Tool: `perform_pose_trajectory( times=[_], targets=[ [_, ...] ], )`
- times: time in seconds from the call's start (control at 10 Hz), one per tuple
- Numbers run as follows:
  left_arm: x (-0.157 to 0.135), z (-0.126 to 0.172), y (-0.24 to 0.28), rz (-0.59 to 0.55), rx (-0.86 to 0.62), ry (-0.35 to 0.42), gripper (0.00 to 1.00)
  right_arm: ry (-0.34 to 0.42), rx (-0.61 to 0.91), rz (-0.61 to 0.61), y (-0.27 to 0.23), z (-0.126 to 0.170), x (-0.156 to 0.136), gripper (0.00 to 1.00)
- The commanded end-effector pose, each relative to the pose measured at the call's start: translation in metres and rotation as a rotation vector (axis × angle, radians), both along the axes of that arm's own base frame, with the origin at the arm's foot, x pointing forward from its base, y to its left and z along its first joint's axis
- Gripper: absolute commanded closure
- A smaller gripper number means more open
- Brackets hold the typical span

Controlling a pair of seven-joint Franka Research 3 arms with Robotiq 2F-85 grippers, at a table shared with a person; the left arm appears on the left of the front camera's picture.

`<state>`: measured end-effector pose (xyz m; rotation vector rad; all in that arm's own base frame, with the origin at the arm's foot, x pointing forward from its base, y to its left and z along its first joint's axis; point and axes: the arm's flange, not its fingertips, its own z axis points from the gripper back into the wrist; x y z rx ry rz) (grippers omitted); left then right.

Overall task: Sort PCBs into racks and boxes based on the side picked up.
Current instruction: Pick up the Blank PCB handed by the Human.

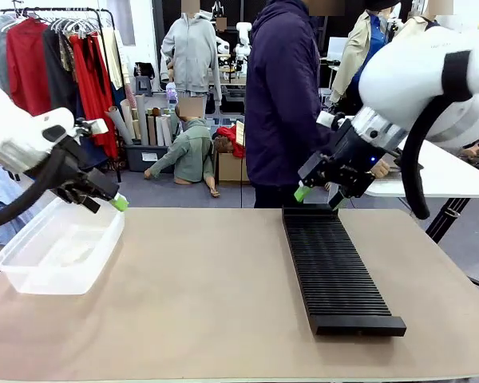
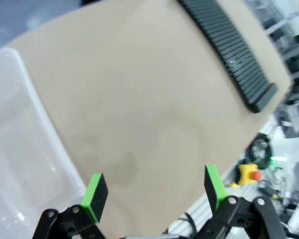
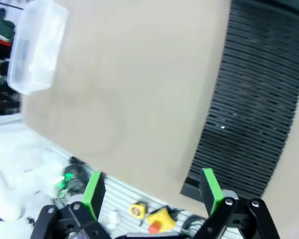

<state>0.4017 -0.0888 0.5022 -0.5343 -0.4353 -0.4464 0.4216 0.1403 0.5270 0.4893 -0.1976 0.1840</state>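
Grippers up and empty on both sides, that's my read. My left gripper (image 1: 112,203) hangs with its green pads spread wide and nothing between them, just above the box (image 1: 56,279) at the edge that faces the middle of the table (image 1: 207,295). My right gripper (image 1: 319,195) is spread the same way, bare-handed, over the far end of the rack (image 1: 335,271), close to the person (image 1: 283,104) standing across from me. The layout makes sense to me: the clear tub sits on the left under the left arm and the slotted rack on the right under the right arm, so each arm serves its own drop-off. The rack runs away from me with its slots crosswise, which I judge lets a PCB go in edge-down. Holding both sets of fingers apart and raised looks to me like readiness to take a board, probably from the person, though the one hand of theirs I can see is partly hidden behind my right arm. From the front I get heights and the person. The left wrist camera adds the tub's translucent wall (image 2: 20,139) just beside my pads, the rack well apart, and a yellow unit with a red button (image 2: 249,174) past the table edge. The right wrist camera looks down the rack's fine slots (image 3: 259,99), bare where I can see them, with the tub (image 3: 37,47) well apart from it.
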Motion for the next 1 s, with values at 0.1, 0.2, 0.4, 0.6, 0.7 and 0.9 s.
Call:
perform_pose_trajectory(
  times=[0.1,0.2,0.4,0.6,0.7,0.9],
  targets=[
    [0.015,0.006,0.024,-0.072,-0.234,0.079,0.00,0.043,0.235,0.043,-0.042,0.010,0.003,0.00],
    [0.018,0.007,0.031,-0.068,-0.288,0.083,0.00,0.059,0.329,0.065,-0.057,0.011,0.002,0.00],
    [0.021,0.008,0.049,-0.071,-0.416,0.119,0.00,0.019,0.470,0.059,-0.088,0.013,-0.005,0.00],
    [0.020,0.000,0.066,-0.082,-0.538,0.143,0.00,-0.049,0.590,0.064,-0.114,0.012,-0.016,0.00],
    [0.017,-0.005,0.077,-0.079,-0.598,0.151,0.00,-0.080,0.639,0.068,-0.125,0.010,-0.022,0.00],
    [0.007,-0.006,0.098,-0.074,-0.717,0.122,0.00,-0.123,0.693,0.058,-0.142,0.009,-0.032,0.00]
  ],
)
